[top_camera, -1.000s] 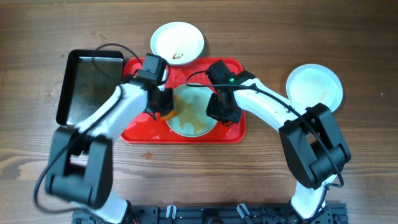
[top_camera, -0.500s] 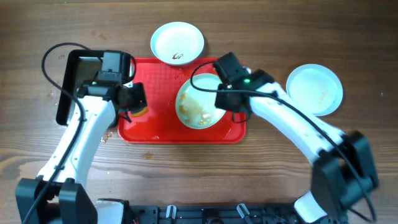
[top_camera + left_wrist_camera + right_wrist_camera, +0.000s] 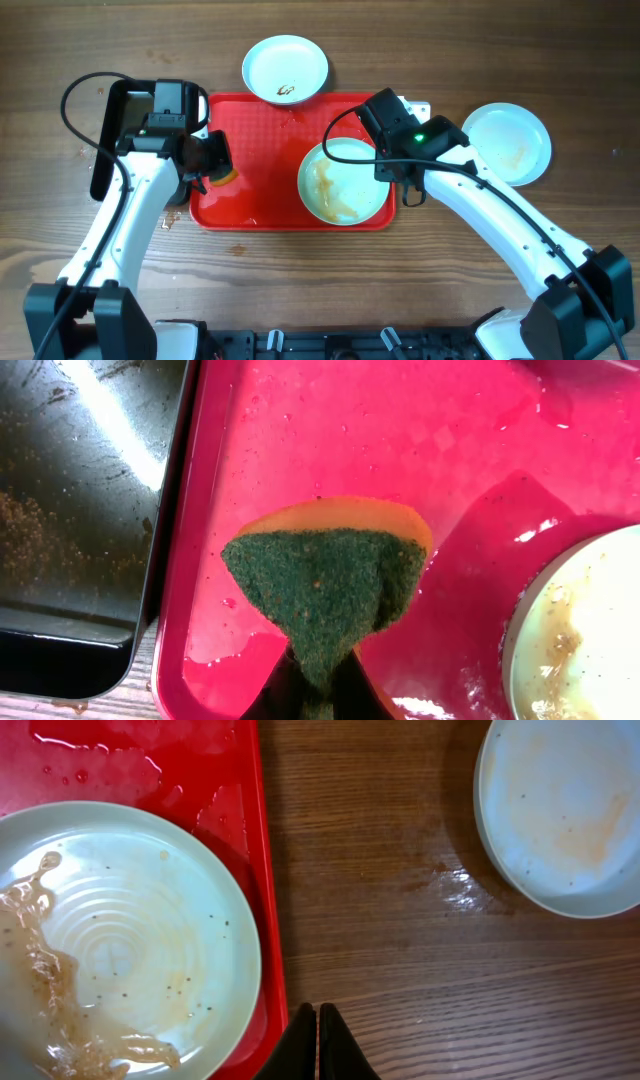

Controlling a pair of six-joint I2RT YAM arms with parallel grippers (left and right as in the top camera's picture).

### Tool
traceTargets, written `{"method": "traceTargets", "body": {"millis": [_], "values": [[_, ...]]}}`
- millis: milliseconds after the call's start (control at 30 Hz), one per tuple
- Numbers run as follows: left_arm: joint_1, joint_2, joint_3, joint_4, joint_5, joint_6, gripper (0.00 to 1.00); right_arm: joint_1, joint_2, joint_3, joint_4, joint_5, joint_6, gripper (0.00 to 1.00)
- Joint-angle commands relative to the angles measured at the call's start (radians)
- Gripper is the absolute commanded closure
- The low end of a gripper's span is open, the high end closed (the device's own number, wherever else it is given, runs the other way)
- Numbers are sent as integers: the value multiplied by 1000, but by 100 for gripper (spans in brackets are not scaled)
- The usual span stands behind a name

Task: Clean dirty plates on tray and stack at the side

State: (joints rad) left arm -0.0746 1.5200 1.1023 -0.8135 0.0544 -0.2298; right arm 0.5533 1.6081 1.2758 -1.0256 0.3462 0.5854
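The red tray lies mid-table. One plate with a brown smear lies flat in its front right part, also in the right wrist view. A second plate with a small dark smear sits on the table behind the tray. A third plate sits on the table at the right. My left gripper is shut on a green and orange sponge over the tray's left part. My right gripper is shut and empty over the wood just right of the tray's rim.
A black metal pan lies against the tray's left edge, also in the left wrist view. Water films the tray floor. A wet patch sits on the wood beside the right plate.
The smeared plate was tilted up at my right gripper; now it lies flat, further right and nearer the tray's front. My right gripper has moved right, off the tray. My left gripper stayed left with the sponge.
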Motion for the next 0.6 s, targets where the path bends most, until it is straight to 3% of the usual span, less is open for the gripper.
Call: {"method": "traceTargets", "body": {"millis": [0,33,67,100,133,167,233,267,333,433,567], "values": [[6,24,-2,10,17,17,96,-5,-21,32,15,-64,-31,96],[6,25,-2,10,17,17,96,-5,-19,31,35,-152,-6,93],[6,25,-3,9,17,17,96,-5,-14,27,55,-236,60,63],[6,25,-2,9,17,17,96,-5,-8,21,95,-340,90,24],[6,25,-3,9,17,17,96,-5,1,10,137,-412,119,0],[6,25,-2,9,17,17,96,-5,12,-5,169,-457,163,0],[6,25,-2,8,17,17,96,-5,45,-40,201,-494,237,14],[6,25,-2,6,17,17,96,-5,68,-58,199,-494,279,16],[6,25,-2,-2,17,21,96,-5,106,-91,183,-497,352,41],[6,25,-2,-9,17,33,96,-5,131,-131,142,-451,462,41],[6,25,-2,-11,17,33,96,-5,131,-138,106,-407,481,40]]}}
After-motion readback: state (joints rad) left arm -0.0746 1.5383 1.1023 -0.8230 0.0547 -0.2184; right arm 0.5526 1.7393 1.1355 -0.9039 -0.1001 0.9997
